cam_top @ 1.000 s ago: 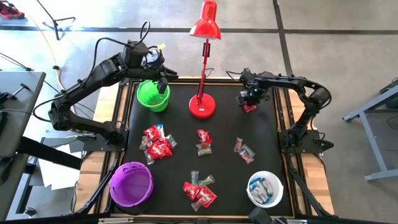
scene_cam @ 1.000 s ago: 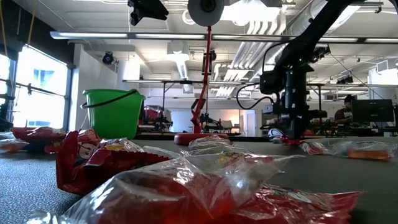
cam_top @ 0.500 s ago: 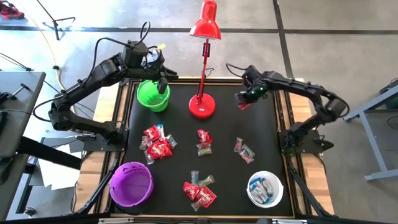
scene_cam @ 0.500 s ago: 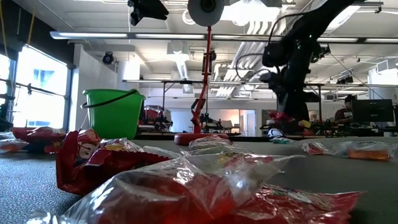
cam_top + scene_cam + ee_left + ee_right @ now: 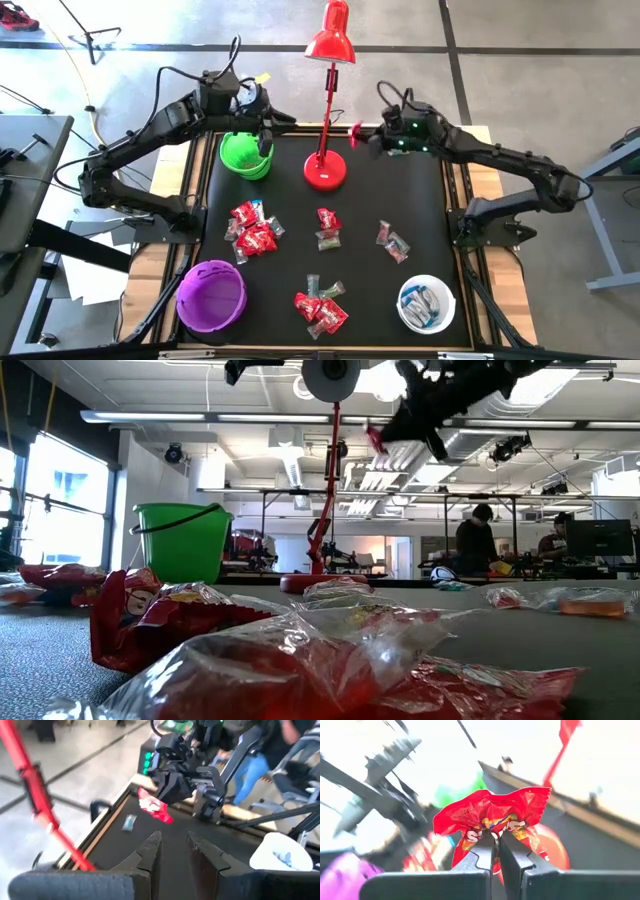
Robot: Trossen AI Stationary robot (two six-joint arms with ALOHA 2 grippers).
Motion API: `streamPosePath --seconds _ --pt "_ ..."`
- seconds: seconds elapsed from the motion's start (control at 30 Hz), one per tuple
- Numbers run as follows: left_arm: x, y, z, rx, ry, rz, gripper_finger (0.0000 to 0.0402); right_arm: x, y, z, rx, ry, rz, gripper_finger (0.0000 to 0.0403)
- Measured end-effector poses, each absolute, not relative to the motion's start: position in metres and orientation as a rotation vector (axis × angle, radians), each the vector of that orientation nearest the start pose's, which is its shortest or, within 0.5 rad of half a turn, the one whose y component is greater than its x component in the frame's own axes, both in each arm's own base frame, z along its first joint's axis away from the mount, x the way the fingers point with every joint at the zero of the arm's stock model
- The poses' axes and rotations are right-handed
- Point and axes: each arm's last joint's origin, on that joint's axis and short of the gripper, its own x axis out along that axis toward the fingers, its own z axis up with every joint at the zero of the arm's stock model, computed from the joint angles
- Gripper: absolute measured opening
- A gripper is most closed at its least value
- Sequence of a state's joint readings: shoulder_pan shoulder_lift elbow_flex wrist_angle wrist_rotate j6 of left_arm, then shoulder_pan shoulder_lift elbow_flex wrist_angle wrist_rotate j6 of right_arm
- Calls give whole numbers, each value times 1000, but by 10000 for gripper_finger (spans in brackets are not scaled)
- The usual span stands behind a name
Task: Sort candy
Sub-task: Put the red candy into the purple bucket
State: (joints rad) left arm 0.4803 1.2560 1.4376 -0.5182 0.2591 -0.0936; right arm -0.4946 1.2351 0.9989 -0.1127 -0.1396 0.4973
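My right gripper [image 5: 360, 135] is shut on a red candy [image 5: 354, 132] high above the table's far side, just right of the red lamp's stem; the low view shows that candy [image 5: 375, 438] well up in the air. My left gripper [image 5: 263, 120] hovers open over the far right rim of the green bowl [image 5: 246, 153] and holds nothing. Several small heaps of red, blue-and-white and clear candy [image 5: 252, 228] lie flat on the black mat. The left wrist view looks across at the red candy [image 5: 155, 807] in the other gripper. My right gripper pinches the red candy between its two fingers by the wrapper's middle. The fingers [image 5: 400, 418] reach in from the table's right, slanting toward its left. The candy is lifted clear and its crumpled wrapper spreads out beyond the fingertips.
The red desk lamp stands with its base [image 5: 326, 170] at the far middle of the mat, its stem rising beside my right gripper. A purple bowl [image 5: 211, 296] sits near left, and a white bowl [image 5: 427, 304] with blue-and-white sweets near right. People move in the room behind.
My right gripper has lifted the red candy off the mat's far right corner and carried it up and toward the table's left, as far as the lamp's stem, the arm stretching out as it went. The candy now hangs clear of the table.
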Motion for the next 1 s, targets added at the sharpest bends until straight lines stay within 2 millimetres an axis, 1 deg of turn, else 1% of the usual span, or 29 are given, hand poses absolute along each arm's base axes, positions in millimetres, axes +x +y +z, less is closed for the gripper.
streamPosePath --seconds 0.13,0.27,0.4,0.6,0.77,0.87,1.0 --pt "238 109 435 -189 218 214 74 254 -116 339 527 61 -418 7" --pt "241 106 441 -186 152 198 74 260 -106 350 493 -44 -386 7" --pt "243 103 443 -180 133 184 74 264 -96 356 457 -93 -348 7" --pt "251 97 442 -172 123 150 74 267 -84 363 420 -163 -328 7" --pt "263 94 441 -143 89 121 74 269 -79 365 396 -177 -328 7" --pt "273 92 435 -95 109 102 75 270 -75 365 387 -173 -316 7" --pt "285 94 428 -60 118 92 93 270 -74 365 387 -171 -311 7"
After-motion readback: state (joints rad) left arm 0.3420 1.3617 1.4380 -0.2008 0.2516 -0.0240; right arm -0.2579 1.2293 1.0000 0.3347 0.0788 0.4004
